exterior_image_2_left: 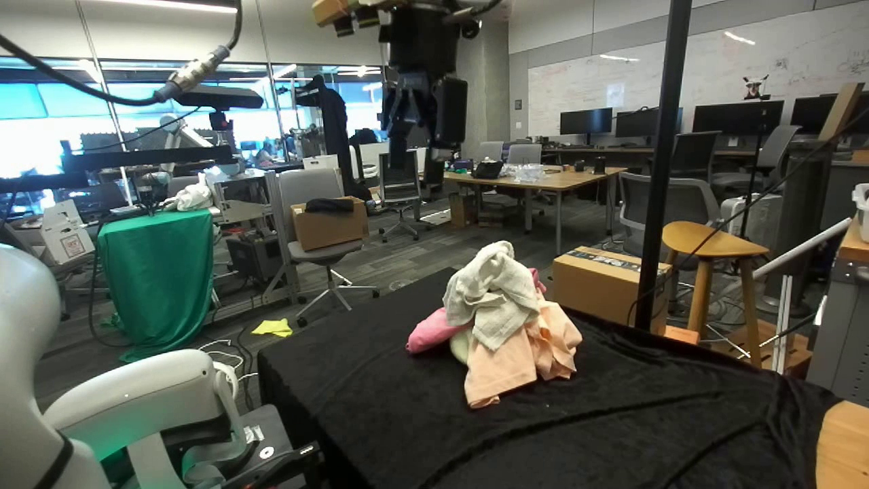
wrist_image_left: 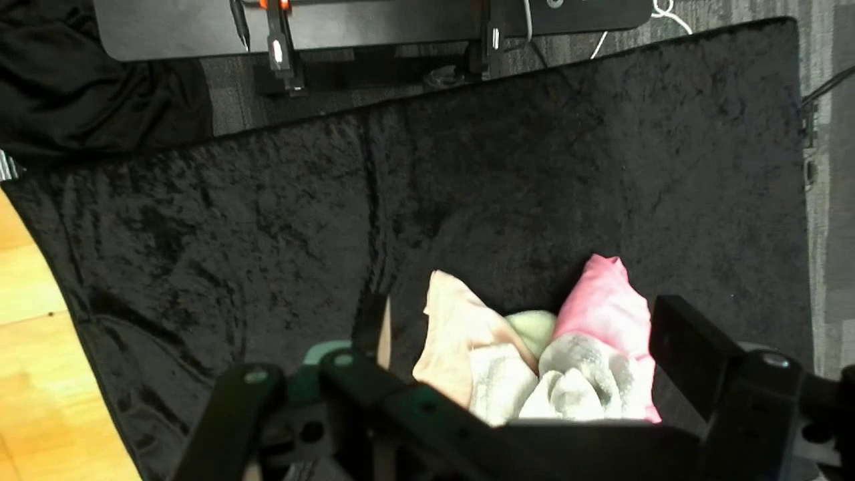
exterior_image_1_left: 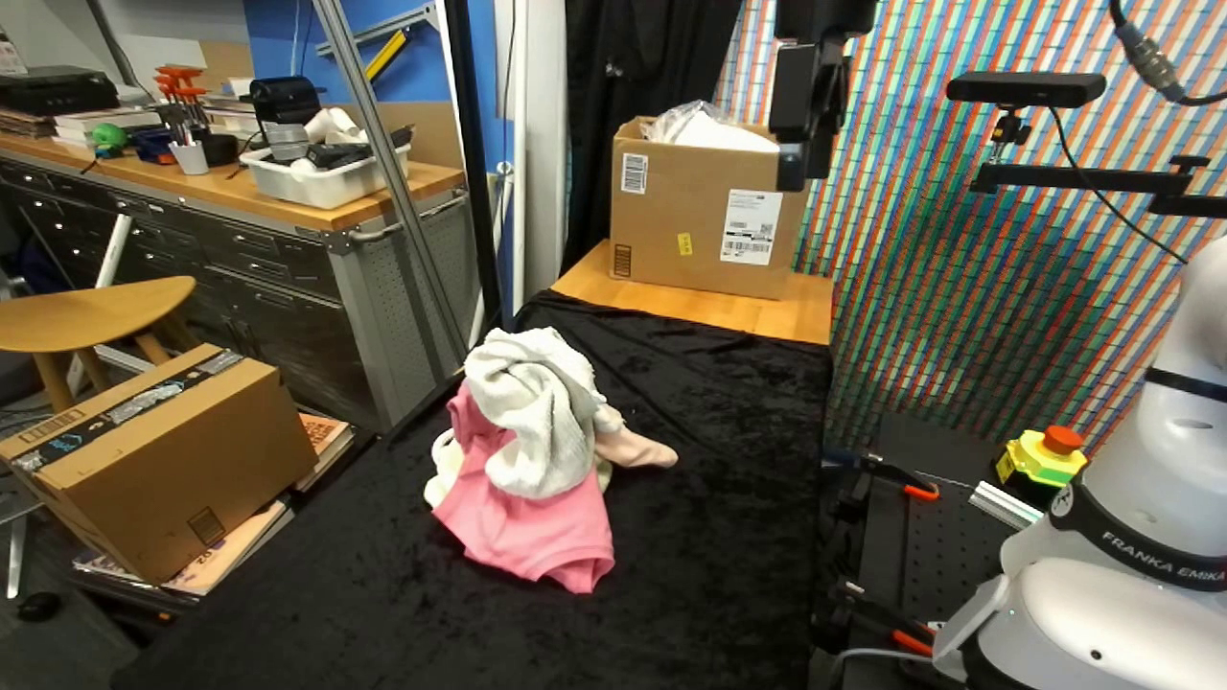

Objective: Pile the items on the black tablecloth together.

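Note:
Several cloth items lie in one heap on the black tablecloth [exterior_image_1_left: 709, 575]. A white-grey towel [exterior_image_1_left: 537, 412] lies crumpled on top; it also shows in an exterior view [exterior_image_2_left: 495, 292] and the wrist view [wrist_image_left: 574, 381]. A pink cloth [exterior_image_1_left: 537, 532] lies under it, also in the wrist view [wrist_image_left: 604, 300]. A peach cloth [exterior_image_2_left: 499, 373] sticks out at one side, also in the wrist view [wrist_image_left: 454, 327]. A pale green item [wrist_image_left: 534, 329] is mostly hidden beneath. My gripper [wrist_image_left: 526, 327] is open and empty, high above the tablecloth; both exterior views show it raised [exterior_image_1_left: 794, 163] [exterior_image_2_left: 421, 129].
A cardboard box [exterior_image_1_left: 695, 220] stands on the bare wooden table end [exterior_image_1_left: 585, 278]. A black post [exterior_image_2_left: 658, 170] rises by the table's edge. Another cardboard box [exterior_image_1_left: 163, 460] sits beside the table. A black equipment shelf [wrist_image_left: 401, 23] lies along the robot's side.

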Available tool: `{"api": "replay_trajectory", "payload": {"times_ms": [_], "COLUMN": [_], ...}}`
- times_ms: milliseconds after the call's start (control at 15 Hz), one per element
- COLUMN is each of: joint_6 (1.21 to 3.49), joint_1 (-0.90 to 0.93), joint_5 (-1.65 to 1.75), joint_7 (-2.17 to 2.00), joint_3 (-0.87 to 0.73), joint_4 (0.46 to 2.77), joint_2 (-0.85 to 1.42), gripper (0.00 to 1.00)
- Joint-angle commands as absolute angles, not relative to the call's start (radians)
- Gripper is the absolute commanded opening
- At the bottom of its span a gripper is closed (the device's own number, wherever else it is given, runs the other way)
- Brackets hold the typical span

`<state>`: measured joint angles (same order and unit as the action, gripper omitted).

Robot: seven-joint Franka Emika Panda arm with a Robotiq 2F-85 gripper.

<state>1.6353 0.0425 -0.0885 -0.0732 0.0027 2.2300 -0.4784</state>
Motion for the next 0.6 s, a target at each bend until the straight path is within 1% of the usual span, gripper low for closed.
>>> {"api": "replay_trajectory", "payload": {"times_ms": [0, 533], "joint_6": [1.606, 1.813], "joint_1": [0.022, 0.016], "joint_5": [-0.095, -0.051], "joint_7": [-0.030, 0.067], "joint_3": [-0.014, -0.026], "joint_4": [2.306, 2.503], "joint_2": [-0.607, -0.776], "gripper": [1.00, 1.00]}}
